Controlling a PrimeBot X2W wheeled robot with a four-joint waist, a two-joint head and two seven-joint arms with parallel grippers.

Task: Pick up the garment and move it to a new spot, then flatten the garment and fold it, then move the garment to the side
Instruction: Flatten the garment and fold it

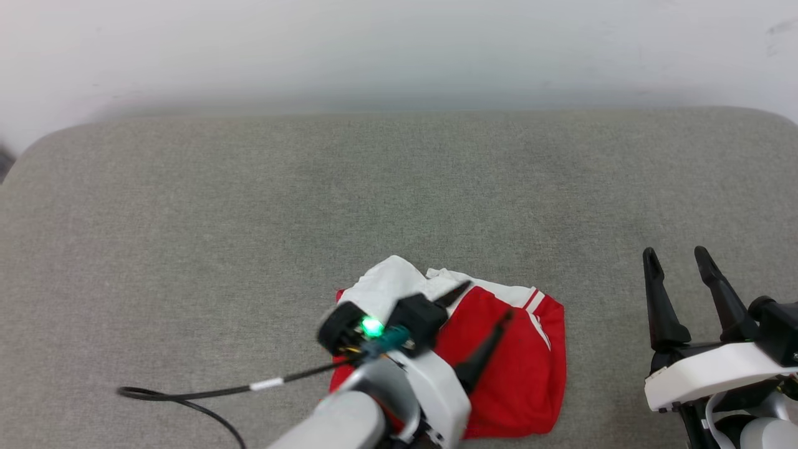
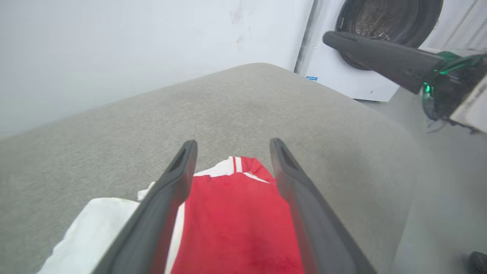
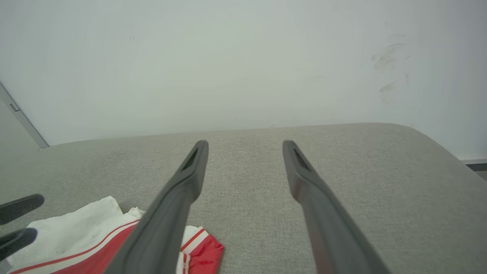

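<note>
The garment (image 1: 517, 368), a red T-shirt with white sleeves, lies in a folded bundle on the grey cushioned surface (image 1: 249, 218) near its front edge. My left gripper (image 1: 488, 301) hovers right over it, open, with nothing between its fingers. From the left wrist the red cloth (image 2: 236, 220) shows between the two spread fingers, a white sleeve (image 2: 87, 228) to their left. My right gripper (image 1: 677, 253) stands open to the right of the garment, apart from it. Its wrist view catches the garment's striped sleeve (image 3: 95, 236) at the lower left.
A black cable (image 1: 187, 396) trails left from my left wrist across the cushion. A pale wall (image 1: 399, 50) runs behind the surface. A white washing machine (image 2: 354, 49) with a dark round door stands past the cushion's right end. Bare cushion stretches behind and to the left.
</note>
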